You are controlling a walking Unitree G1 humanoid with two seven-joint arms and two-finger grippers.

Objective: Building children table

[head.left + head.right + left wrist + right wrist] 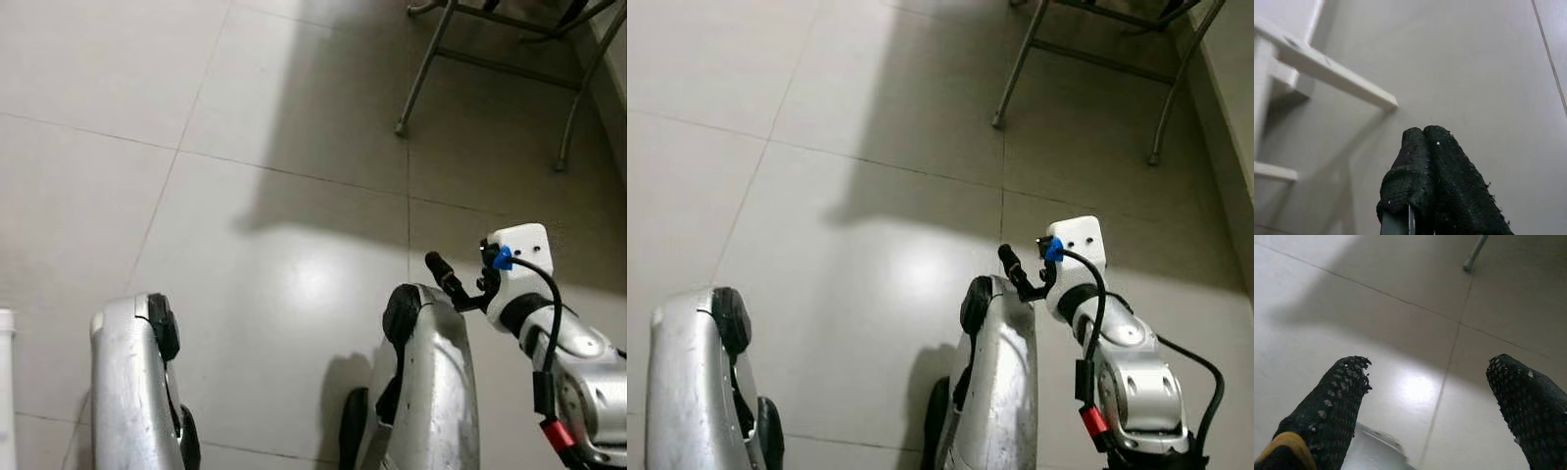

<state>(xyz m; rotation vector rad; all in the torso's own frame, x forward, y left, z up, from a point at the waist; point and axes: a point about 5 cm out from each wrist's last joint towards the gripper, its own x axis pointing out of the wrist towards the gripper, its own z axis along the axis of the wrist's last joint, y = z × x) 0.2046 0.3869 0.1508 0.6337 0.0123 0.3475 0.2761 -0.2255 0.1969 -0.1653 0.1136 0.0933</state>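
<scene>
White bars of a furniture frame (1334,68) lie on the pale floor in the left wrist view, beyond my left gripper (1423,133), whose two black fingers are pressed together with nothing between them. A white post (5,382) shows at the far left edge of the left eye view. My right gripper (1430,369) hangs low on my right side above bare floor tiles, fingers wide apart and empty. One black finger (443,268) sticks out from its white wrist block (521,250) beside my right knee.
My two silver legs (132,392) (426,382) stand on large light floor tiles. Grey metal legs of a chair or rack (421,78) stand at the far right, next to a wall edge (612,59). Open floor lies ahead and to the left.
</scene>
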